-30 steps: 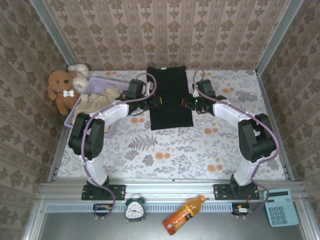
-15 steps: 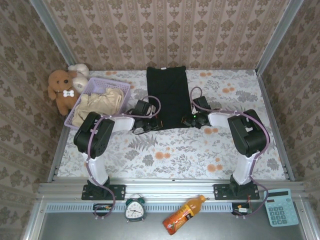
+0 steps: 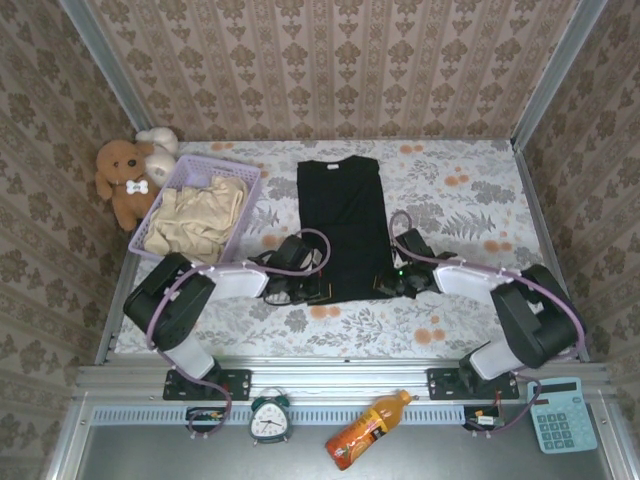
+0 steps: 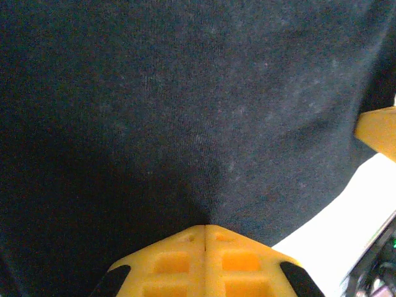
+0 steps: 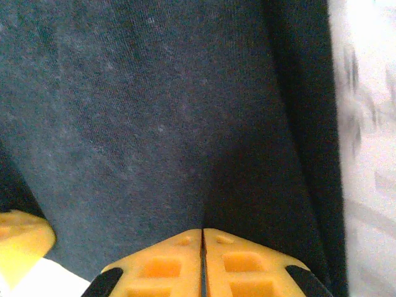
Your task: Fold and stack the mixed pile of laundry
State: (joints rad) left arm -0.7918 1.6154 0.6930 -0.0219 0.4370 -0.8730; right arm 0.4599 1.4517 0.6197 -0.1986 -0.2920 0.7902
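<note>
Left gripper [image 3: 303, 289] is noted clamped on the near-left corner of the black garment [image 3: 340, 215]. In the left wrist view its jaws are shut flush, with dark knit drawn into the seam between them. The right gripper [image 3: 393, 284] is noted at the near-right corner. Its jaws are closed to a hairline, and cloth runs right up to their tips, so a pinch on the hem is judged likely.

Both corners are held low at the near edge. They are being dragged over the table toward the arms, which is judged to draw the cloth straight and nearer.

Orientation: the black garment is laid lengthwise, with its long axis running from the arms toward the back wall. The neck opening [image 3: 340, 164] is pointed away from the arms and the hem toward them. The piece is seen as a narrow strip; whether the sleeves are tucked under cannot be told.

The cream-beige garment [image 3: 200, 215] is left crumpled inside the lavender basket [image 3: 215, 163], well apart to the left, not yet folded.
</note>
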